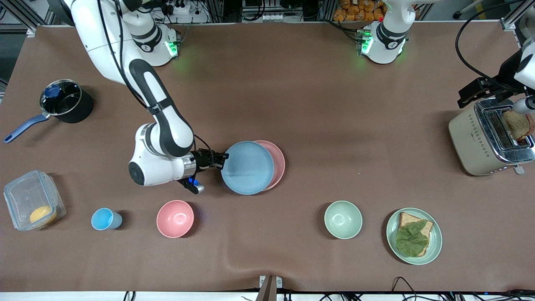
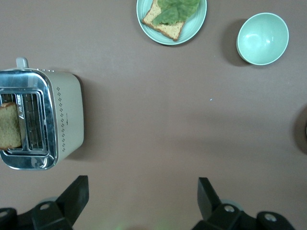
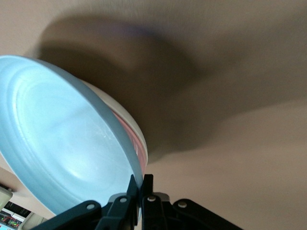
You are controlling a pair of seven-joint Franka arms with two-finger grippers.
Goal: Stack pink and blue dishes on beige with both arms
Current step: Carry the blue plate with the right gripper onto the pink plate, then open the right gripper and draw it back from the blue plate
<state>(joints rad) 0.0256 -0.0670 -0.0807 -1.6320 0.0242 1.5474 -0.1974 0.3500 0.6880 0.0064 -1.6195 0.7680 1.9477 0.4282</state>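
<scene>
The blue plate lay over the pink plate at mid-table, shifted off centre toward the right arm's end so that a crescent of pink showed at the side toward the left arm's end. In the right wrist view the blue plate looked tilted, its gripped edge raised above the pink rim, and a pale rim beneath may have been the beige plate, though that was hard to tell. The right gripper reached in slanting down from the right arm's end, its jaws pinched shut on the blue plate's rim, so the plate lay straight out from the fingers, toward the left arm's end.

The pink bowl and blue cup stood nearer the front camera, well apart from the stack.

The left gripper waited with jaws wide apart and empty, over bare table near the toaster. The green bowl and the plate of toast with a leaf stood clear of both arms.
</scene>
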